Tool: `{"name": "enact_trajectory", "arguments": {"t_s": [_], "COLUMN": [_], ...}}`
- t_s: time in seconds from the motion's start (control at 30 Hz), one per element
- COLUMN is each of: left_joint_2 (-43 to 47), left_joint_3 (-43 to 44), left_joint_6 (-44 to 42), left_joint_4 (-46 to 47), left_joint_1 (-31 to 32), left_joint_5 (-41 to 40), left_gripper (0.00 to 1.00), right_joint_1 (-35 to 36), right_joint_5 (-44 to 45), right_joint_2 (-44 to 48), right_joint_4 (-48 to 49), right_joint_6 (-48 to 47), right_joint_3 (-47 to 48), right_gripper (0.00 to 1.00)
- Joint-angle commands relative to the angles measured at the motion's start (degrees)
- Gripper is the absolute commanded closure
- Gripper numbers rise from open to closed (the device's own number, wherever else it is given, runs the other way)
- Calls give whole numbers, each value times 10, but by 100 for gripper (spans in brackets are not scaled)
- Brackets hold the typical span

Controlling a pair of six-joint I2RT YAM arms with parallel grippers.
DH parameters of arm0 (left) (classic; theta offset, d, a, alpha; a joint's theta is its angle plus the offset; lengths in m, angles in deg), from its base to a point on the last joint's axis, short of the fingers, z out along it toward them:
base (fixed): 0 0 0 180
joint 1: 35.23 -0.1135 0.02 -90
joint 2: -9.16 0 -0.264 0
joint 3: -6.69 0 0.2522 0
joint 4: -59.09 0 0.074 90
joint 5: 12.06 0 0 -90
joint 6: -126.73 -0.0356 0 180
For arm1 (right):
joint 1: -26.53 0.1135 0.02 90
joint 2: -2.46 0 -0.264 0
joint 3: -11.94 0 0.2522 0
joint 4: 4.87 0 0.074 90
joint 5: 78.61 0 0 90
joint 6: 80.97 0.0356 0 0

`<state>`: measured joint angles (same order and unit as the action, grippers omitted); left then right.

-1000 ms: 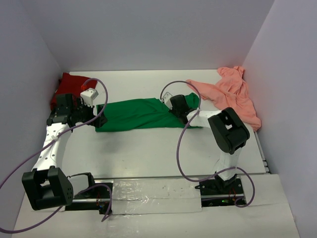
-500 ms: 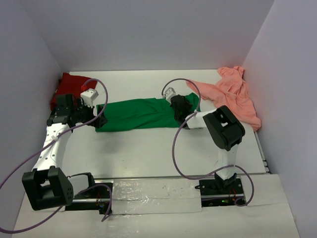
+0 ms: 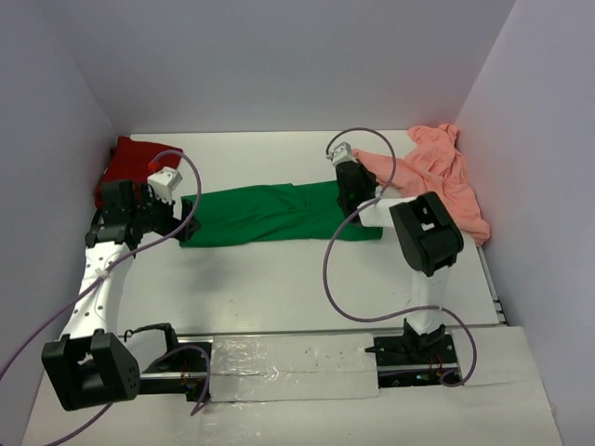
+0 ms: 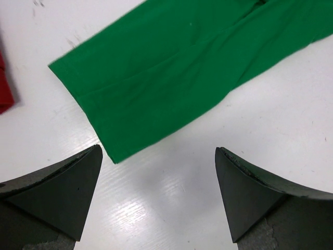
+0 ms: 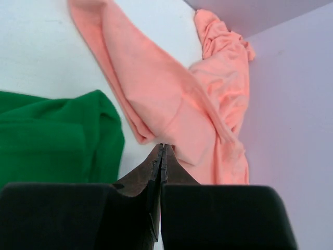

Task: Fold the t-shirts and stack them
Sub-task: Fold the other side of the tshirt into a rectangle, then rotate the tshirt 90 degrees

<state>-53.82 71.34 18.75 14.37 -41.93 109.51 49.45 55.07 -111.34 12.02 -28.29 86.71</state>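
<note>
Left fingers [image 4: 67, 187] gape over the left end of the green t-shirt [image 3: 260, 212], which is banded across the bench [image 3: 279, 288]; right fingers [image 5: 140, 177] sit pinched shut, empty, at its right end. Best to grab both layers squarely before folding; dark red t-shirt [image 3: 130, 158] and salmon-pink t-shirt [image 3: 437, 181] wait in the far corners.

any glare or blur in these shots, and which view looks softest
top view: even light, faint shadows, green shirt crisp; left wrist view: sharp, with a mild sheen on the table by the open left gripper; right wrist view is softest: the shut right gripper is dark and fairly crisp up close, the pink and green shirts blurry.
</note>
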Motion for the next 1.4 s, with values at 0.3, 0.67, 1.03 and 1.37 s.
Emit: {"name": "enact_trajectory", "arguments": {"t_s": [0.3,0.67,1.03,1.37], "left_joint_2": [-71,-307,-394,-463], "left_joint_3": [24,111,150,186], "left_joint_6": [11,29,25,-10], "left_joint_4": [94,144,124,45], "left_joint_1": [13,29,49,92], "left_joint_5": [58,-65,-154,-281], "left_gripper": [27,100,100,100], "right_joint_1": [-41,-50,-63,-74], "right_joint_5": [-365,-418,-413,-414], "right_joint_2": [351,514,597,619], "right_joint_4": [-387,-597,-637,-680], "right_joint_6": [189,223,257,272], "right_joint_3": [52,106,93,149], "right_gripper": [100,100,100,100]}}
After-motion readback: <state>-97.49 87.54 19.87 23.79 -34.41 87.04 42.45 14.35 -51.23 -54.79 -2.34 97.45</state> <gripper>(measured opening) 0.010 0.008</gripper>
